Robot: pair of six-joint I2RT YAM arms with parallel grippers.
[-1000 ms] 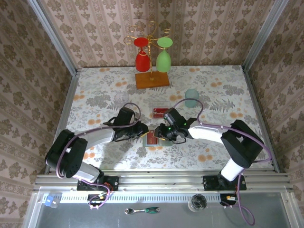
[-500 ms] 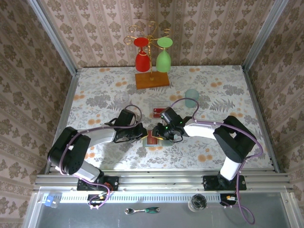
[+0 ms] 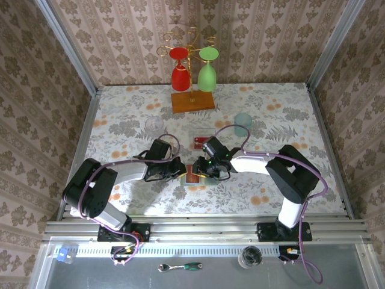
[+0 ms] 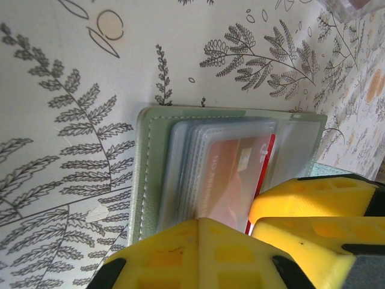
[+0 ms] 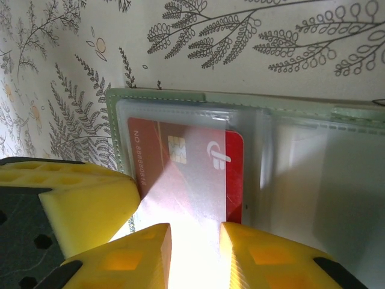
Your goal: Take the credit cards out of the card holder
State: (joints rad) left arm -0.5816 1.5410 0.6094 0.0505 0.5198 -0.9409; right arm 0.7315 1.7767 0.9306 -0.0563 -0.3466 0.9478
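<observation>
The card holder [image 3: 194,175] lies open on the floral table between both grippers, pale green with clear sleeves [image 4: 150,162]. A red credit card [image 5: 180,162] sits in a sleeve, its right edge poking out bare; the left wrist view shows it too [image 4: 240,174]. My left gripper [image 4: 201,224] is shut, its fingertips together on the wallet's near edge [image 3: 180,170]. From the right, my right gripper [image 5: 194,241] stands slightly open, with the clear sleeve and card running into its narrow gap [image 3: 203,171]. Another red card [image 3: 202,142] lies just behind the wallet.
A pale teal cup [image 3: 243,124] stands behind and to the right, a clear glass [image 3: 154,125] behind and to the left. A wooden-based rack [image 3: 192,101] with a red and a green glass stands at the back. Patterned walls close in three sides.
My left gripper has closed fully at the wallet's left side. The right gripper has stayed at the wallet and narrowed a little.
</observation>
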